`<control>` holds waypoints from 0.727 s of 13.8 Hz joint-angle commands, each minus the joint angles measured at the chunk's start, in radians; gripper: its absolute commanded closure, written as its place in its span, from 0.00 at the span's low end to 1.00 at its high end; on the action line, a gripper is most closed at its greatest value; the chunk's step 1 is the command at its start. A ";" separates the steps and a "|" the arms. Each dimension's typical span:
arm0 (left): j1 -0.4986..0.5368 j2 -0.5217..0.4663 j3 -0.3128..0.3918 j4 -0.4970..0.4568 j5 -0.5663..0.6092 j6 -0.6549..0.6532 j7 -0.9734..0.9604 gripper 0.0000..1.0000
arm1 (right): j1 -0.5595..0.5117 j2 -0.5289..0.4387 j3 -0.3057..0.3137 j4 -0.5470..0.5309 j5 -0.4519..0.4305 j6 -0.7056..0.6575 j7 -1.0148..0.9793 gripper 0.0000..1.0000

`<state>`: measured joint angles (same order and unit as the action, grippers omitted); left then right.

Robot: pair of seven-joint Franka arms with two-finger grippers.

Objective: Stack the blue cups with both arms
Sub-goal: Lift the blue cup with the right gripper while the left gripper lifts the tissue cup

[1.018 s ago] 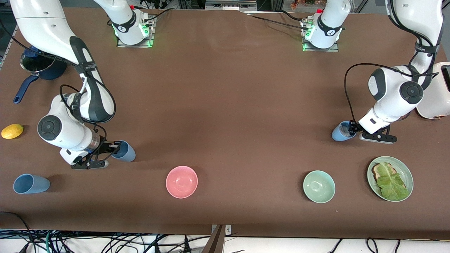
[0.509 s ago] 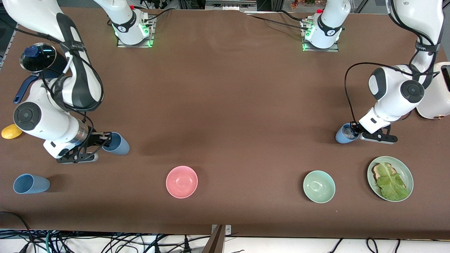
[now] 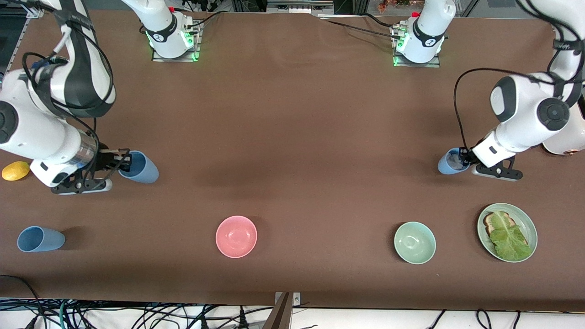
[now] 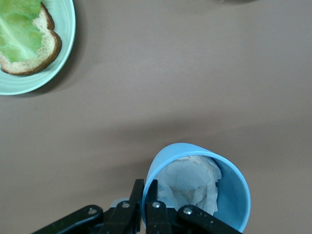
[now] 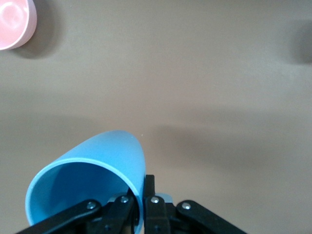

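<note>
My right gripper (image 3: 121,163) is shut on the rim of a blue cup (image 3: 138,168), which hangs tilted over the table near the right arm's end. In the right wrist view the cup (image 5: 90,178) is empty, and the right gripper (image 5: 141,189) pinches its wall. My left gripper (image 3: 463,159) is shut on the rim of a second blue cup (image 3: 449,162) near the left arm's end. In the left wrist view this cup (image 4: 204,187) holds crumpled white paper, with the left gripper (image 4: 145,189) clamped on its rim. A third blue cup (image 3: 40,239) stands upright, nearer the front camera.
A pink bowl (image 3: 236,236) and a pale green bowl (image 3: 414,242) sit toward the front camera. A green plate (image 3: 529,223) carries bread and lettuce. A lemon (image 3: 15,170) lies beside the right arm. A white appliance (image 3: 566,137) stands at the left arm's end.
The right arm has raised its cup and carried it toward the right arm's end. The left gripper has shut on its cup's rim and lifted it a little.
</note>
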<state>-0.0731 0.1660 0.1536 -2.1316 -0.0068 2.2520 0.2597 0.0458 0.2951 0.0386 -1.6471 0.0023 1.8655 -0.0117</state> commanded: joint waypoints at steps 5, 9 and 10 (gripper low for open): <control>-0.014 -0.065 0.003 0.224 -0.009 -0.357 0.013 1.00 | -0.001 -0.132 0.004 -0.014 -0.004 -0.135 -0.005 1.00; -0.077 -0.056 0.001 0.346 -0.009 -0.477 -0.071 1.00 | 0.000 -0.192 0.006 -0.013 -0.007 -0.203 -0.005 1.00; -0.100 -0.054 0.000 0.363 -0.009 -0.480 -0.114 1.00 | 0.000 -0.200 0.006 -0.005 -0.008 -0.224 -0.005 1.00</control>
<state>-0.1337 0.0875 0.1519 -1.8352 -0.0070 1.8141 0.2094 0.0465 0.1348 0.0397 -1.6470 0.0022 1.6798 -0.0117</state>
